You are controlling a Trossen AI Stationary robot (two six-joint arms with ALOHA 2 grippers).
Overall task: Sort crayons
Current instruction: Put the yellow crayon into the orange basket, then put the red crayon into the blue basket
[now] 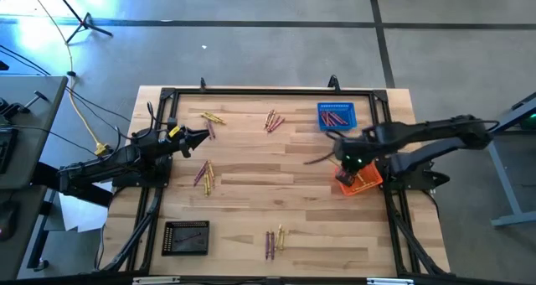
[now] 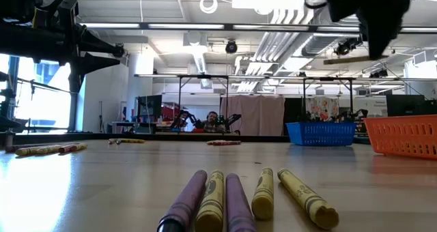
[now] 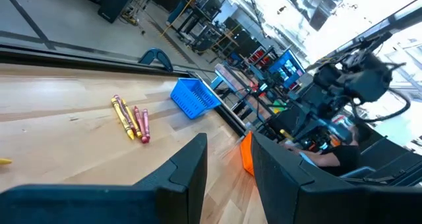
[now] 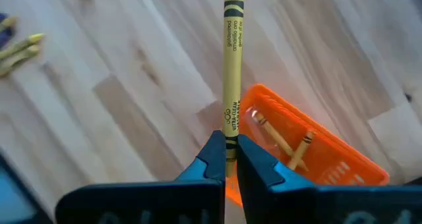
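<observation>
My right gripper [image 4: 229, 155] is shut on a yellow crayon [image 4: 232, 59] above the table, beside the orange basket [image 4: 330, 165], which holds two yellow crayons [image 4: 290, 145]. In the high view it [image 1: 339, 157] is at the table's right, the crayon [image 1: 316, 159] pointing left. My left gripper [image 1: 199, 137] is open and empty at the table's left, raised [image 3: 227, 168]. Loose crayon groups lie flat on the table at the far left [image 1: 211, 117], far middle [image 1: 273, 121], left middle [image 1: 203, 174] and near middle [image 1: 274, 239]. My right gripper pinches the yellow crayon near one end [image 4: 229, 135] between its two fingers. The crayon lies crosswise to the fingers and sticks out sideways from their tips toward the table's left. It is lifted clear of the table, about level in the low view [image 2: 348, 59].
A blue basket [image 1: 336, 116] with red crayons stands at the far right, a black basket [image 1: 186, 237] at the near left. A black frame [image 1: 251, 92] runs around the table's edge. A person sits in the room beyond [image 2: 213, 119].
</observation>
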